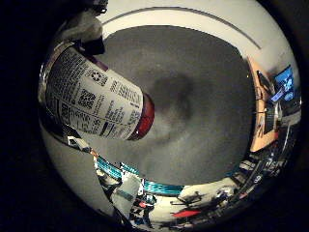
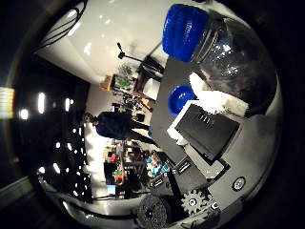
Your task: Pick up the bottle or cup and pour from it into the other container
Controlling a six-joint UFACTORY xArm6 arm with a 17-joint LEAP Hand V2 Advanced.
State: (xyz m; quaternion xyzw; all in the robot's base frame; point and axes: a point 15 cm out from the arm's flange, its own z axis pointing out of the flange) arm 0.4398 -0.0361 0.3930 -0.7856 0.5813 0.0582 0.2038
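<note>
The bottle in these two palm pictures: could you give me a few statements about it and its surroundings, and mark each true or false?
1. The bottle has a blue cap. True.
2. The bottle's label is plain yellow with no print. False: it is white and covered in dark print.
3. The bottle is close to the palm of the hand. True: it fills much of both views.
4. A red bowl stands on the table. False: the round container seen on the grey table is blue.
5. The table is covered with a checked cloth. False: its surface is plain grey.
</note>
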